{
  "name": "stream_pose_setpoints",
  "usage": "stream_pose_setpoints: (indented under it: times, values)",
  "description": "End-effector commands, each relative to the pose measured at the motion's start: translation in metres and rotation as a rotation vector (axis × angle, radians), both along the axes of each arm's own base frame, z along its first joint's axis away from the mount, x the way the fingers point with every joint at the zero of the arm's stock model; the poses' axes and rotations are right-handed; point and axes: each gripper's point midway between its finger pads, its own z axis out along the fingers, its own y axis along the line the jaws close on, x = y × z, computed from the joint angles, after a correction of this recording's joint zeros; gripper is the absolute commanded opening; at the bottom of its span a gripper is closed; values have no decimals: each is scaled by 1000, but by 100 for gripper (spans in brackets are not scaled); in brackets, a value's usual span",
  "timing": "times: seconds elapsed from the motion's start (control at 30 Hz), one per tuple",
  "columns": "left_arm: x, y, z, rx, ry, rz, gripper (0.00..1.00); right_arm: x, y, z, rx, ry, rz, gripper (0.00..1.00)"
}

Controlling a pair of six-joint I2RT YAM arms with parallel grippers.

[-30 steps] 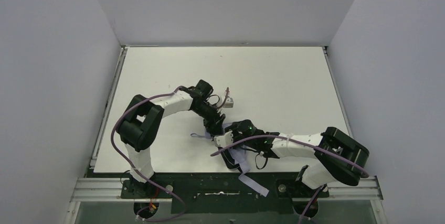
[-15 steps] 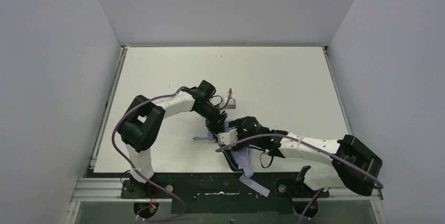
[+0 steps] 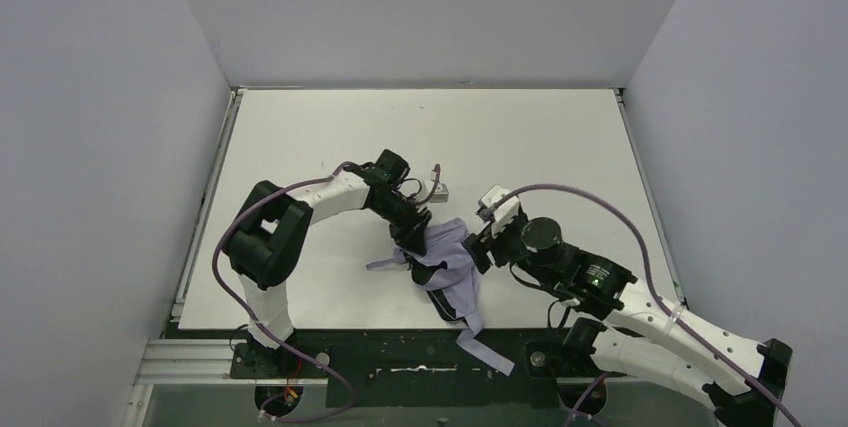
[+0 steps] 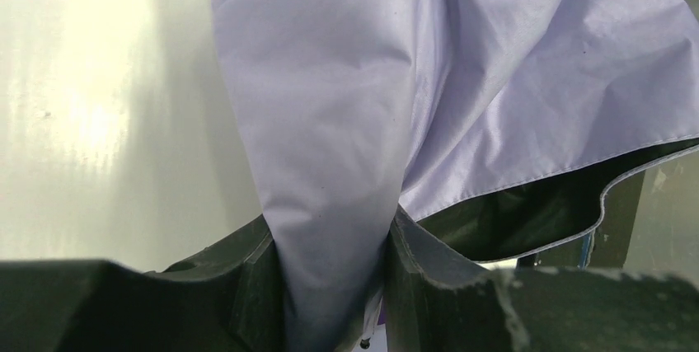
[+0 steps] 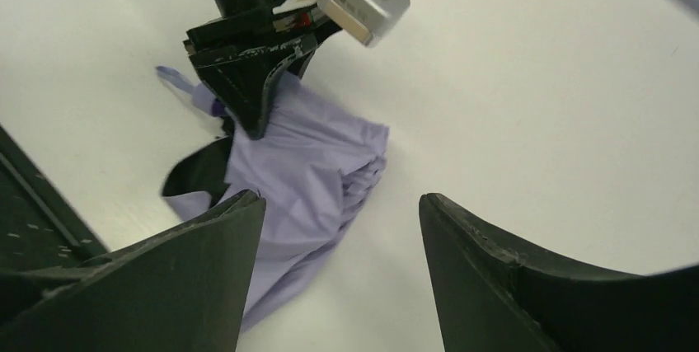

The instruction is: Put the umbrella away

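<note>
Gathering the canopy: the left gripper (image 4: 334, 261) is clamping a fold of the umbrella (image 3: 452, 265), crumpled on the table (image 3: 560, 147) beneath it; the right gripper (image 5: 340, 204) is hovering beside it, fingers apart; next likely gripping loose fabric.

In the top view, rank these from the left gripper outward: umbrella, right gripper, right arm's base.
1. The umbrella, its fabric pinched in the jaws of the left gripper.
2. The right gripper, just to its right, jaws open.
3. The right arm's base, farther right at the near edge.
</note>
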Motion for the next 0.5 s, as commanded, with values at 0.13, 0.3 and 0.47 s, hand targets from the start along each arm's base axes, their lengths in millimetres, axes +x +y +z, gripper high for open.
stream_pose_setpoints:
  times: [0.13,0.3,0.47]
  values:
    - [40,2,27,1,-143,61,0,-60,-27,-50,233,696,-451,71]
    - [48,4,29,27,-163,60,0,-95,-7,-77,334,889,-331,72]
    - [49,4,27,31,-160,55,0,-107,10,-98,449,959,-241,67]
